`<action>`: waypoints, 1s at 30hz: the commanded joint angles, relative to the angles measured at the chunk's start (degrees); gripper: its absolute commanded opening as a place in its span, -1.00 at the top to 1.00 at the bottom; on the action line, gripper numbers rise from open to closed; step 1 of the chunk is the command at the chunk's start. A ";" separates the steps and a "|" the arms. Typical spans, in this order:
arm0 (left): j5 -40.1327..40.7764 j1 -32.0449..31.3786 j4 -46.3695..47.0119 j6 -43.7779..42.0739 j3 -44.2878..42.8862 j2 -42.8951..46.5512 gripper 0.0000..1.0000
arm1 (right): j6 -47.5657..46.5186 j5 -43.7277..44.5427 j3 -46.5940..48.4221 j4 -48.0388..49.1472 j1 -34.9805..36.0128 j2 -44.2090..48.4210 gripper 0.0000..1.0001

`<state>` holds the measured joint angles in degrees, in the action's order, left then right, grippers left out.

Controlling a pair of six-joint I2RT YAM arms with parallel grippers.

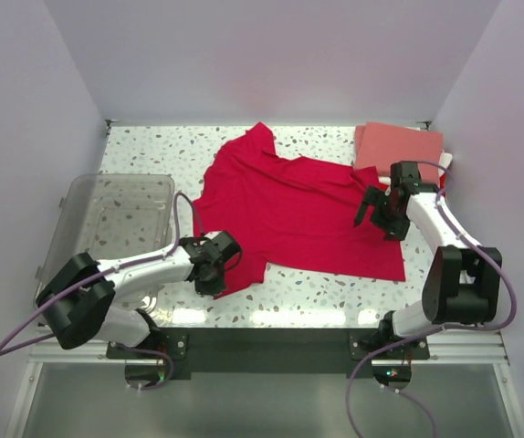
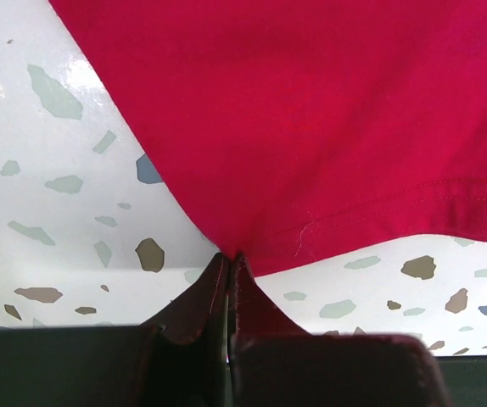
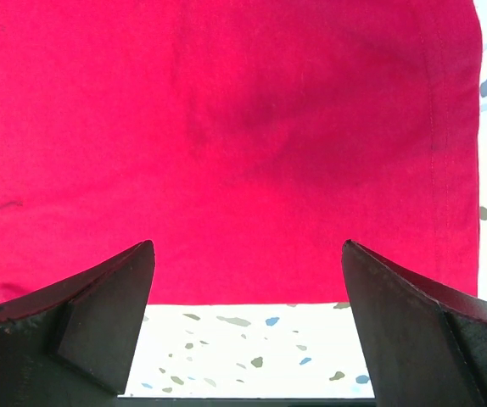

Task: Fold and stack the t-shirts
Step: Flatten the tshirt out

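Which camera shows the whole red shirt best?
The top camera: the red shirt lies spread out there, all of it in view. The left wrist camera shows only a corner pinched in the shut left gripper. The right wrist camera shows only an edge patch beyond the open right gripper.

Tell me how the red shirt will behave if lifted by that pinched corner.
Probably floppy: the red shirt puckers into a peak where the left fingers pinch its hem. Likely to drape and drag across the table, since most lies flat.
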<state>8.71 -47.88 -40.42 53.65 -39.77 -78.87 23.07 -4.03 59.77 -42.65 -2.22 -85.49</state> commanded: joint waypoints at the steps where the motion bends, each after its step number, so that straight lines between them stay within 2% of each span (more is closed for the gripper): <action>1: 1.13 -0.38 -1.49 0.32 -1.27 -1.28 1.00 | -0.13 -0.10 -1.05 -0.76 -0.07 2.96 -0.90; 8: 5.34 -0.29 -7.47 -0.38 -8.74 0.73 1.00 | 2.41 2.01 -6.67 -3.84 -0.68 9.02 -0.94; 12: 6.06 0.41 -9.23 -2.40 -13.30 0.47 1.00 | 4.17 0.34 -12.21 -4.89 -5.06 12.10 -0.94; 17: 5.09 2.35 -8.80 -3.81 -13.41 3.27 1.00 | 7.25 2.36 -15.91 -8.22 -7.97 18.42 -0.94; 21: 4.47 4.54 -7.74 -4.25 -11.21 6.36 1.00 | 9.27 5.16 -14.68 -10.52 -9.73 18.44 -0.93; 24: 4.74 4.81 -7.65 -4.34 -10.25 8.03 1.00 | 9.80 5.70 -14.77 -10.87 -12.27 16.16 -0.88; 30: 3.51 5.16 -5.99 -3.64 -7.87 10.75 1.00 | 10.51 5.52 -13.72 -8.77 -18.43 12.02 -0.56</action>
<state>12.43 -43.13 -47.44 50.26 -48.93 -70.04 32.12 -0.32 43.83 -51.72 -18.68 -72.16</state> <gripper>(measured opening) 0.019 0.795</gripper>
